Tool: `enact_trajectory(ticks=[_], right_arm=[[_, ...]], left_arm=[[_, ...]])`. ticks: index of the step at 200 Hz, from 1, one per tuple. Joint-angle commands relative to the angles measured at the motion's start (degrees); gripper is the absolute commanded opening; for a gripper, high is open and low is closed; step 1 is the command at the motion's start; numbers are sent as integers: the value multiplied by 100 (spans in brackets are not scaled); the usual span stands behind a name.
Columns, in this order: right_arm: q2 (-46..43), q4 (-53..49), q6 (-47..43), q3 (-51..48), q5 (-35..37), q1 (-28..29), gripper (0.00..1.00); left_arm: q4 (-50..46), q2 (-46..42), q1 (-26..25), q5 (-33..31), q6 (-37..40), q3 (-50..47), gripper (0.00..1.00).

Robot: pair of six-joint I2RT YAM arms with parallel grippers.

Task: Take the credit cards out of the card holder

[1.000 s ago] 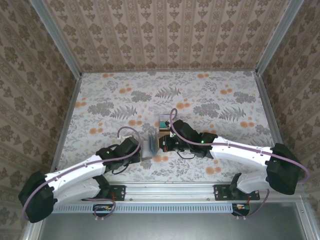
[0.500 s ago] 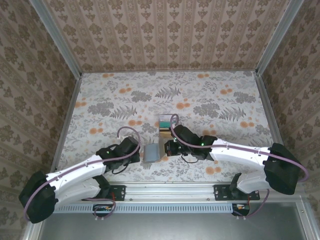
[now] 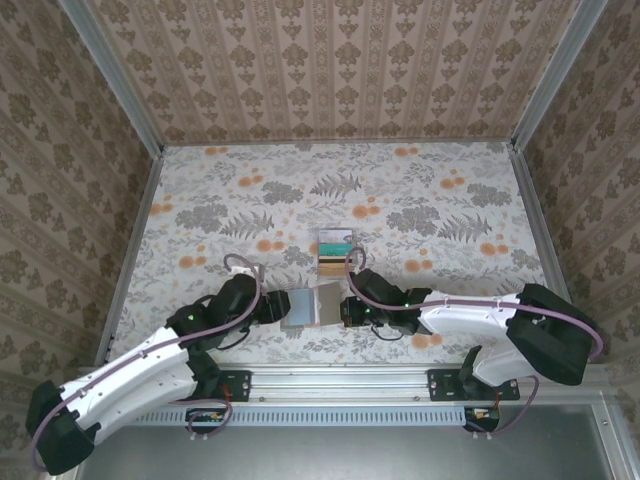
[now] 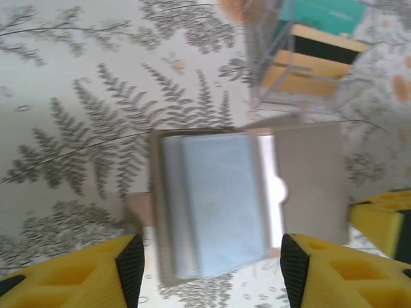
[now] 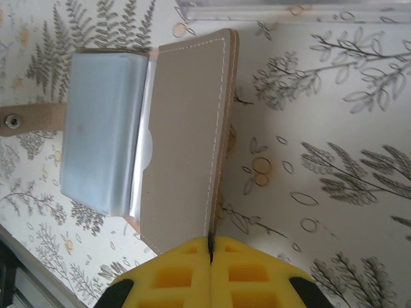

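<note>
The card holder (image 3: 310,305) lies opened flat on the table between my two grippers, its blue-grey clear pockets (image 4: 215,199) on the left and a taupe flap (image 5: 183,141) on the right. My left gripper (image 3: 268,308) is open just short of the holder's left end, its black pads (image 4: 130,269) apart above the table. My right gripper (image 5: 210,247) is shut on the stitched edge of the taupe flap. The credit cards (image 3: 335,250), teal (image 4: 321,9) and gold-tan (image 4: 308,70) among them, stand overlapped in a clear stand just beyond the holder.
The floral table cloth (image 3: 440,210) stretches bare to the back and sides. Patterned walls enclose it, and a metal rail (image 3: 340,380) runs along the near edge. The holder's snap strap (image 5: 26,119) sticks out to the left.
The holder stood folded between both grippers; now it lies spread flat. My left gripper has opened, let go and drawn back. My right gripper has lowered the flap to the right.
</note>
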Motion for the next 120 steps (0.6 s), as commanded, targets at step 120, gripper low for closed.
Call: enact_trajectory(ticks=[120], right_arm=[[56, 245, 147, -28, 125, 123, 0]], left_arm=[[872, 1964, -259, 170, -191, 91, 46]])
